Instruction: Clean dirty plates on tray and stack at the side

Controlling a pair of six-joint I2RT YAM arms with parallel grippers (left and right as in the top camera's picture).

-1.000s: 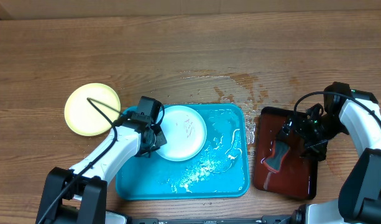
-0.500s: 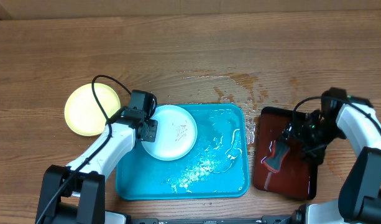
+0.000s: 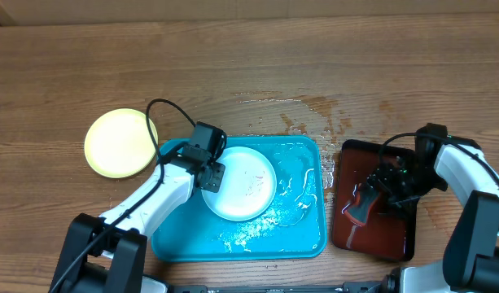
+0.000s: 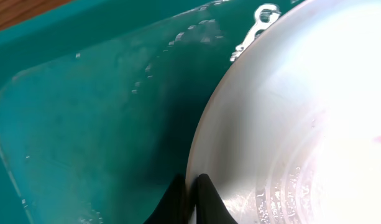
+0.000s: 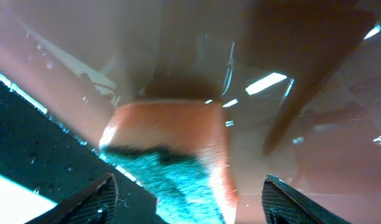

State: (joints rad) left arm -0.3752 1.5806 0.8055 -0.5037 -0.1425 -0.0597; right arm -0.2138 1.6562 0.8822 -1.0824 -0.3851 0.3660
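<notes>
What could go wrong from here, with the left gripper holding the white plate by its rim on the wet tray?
The left gripper pinches only the thin rim of the white plate, and the turquoise tray is wet, so the plate may slip when lifted.
Faint reddish marks show on the plate's centre; stacked now on the yellow plate, it may go there dirty.
The right gripper is still closing around the sponge, so the sponge is not yet held.

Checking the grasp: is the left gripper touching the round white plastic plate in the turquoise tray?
Touching. The left wrist view shows the left gripper with both dark fingertips pinched on the rim of the round white plastic plate.
</notes>
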